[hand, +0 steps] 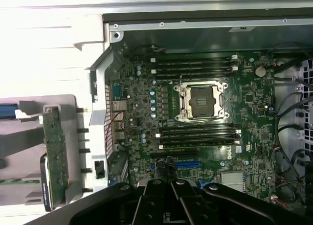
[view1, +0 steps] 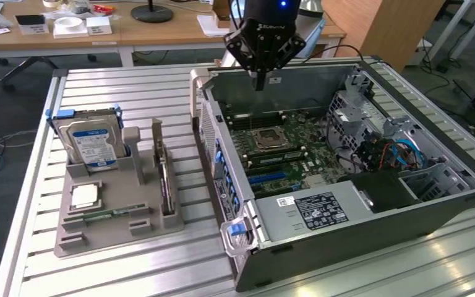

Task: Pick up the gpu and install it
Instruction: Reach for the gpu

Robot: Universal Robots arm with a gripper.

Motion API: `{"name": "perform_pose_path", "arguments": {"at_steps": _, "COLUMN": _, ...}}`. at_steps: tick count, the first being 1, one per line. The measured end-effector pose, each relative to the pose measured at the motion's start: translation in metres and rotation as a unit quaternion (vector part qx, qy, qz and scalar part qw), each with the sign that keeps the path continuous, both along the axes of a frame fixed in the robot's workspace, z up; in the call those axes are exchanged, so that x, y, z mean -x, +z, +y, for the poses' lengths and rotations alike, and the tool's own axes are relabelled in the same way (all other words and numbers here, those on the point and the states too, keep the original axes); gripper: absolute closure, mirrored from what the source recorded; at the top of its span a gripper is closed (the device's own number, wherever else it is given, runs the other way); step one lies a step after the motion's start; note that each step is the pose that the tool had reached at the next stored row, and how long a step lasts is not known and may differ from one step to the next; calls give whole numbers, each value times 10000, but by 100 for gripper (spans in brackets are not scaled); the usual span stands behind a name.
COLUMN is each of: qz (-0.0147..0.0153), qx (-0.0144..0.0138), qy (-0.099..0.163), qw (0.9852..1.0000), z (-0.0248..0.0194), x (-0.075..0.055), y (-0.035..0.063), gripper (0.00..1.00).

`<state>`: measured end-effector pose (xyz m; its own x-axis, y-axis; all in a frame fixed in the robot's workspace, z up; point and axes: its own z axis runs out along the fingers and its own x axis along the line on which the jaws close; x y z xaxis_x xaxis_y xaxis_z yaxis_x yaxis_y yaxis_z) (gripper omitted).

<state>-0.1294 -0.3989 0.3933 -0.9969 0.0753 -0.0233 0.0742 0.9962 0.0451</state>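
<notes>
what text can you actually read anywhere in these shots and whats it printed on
"DELL": white lettering on the motherboard, seen in the wrist view.
Lettering on the gripper body: "ROBOTIQ".
Blue label on the hard drive: print too small to read.
Black label beside the motherboard: print too small to read.
</notes>
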Motion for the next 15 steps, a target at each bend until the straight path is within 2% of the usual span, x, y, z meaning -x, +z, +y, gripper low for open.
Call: {"name": "perform_pose_path", "arguments": {"at_steps": 15, "qz": 0, "qx": 0, "qy": 0, "qw": 10000, "z": 0, "x": 135, "y": -1, "gripper": 89}}
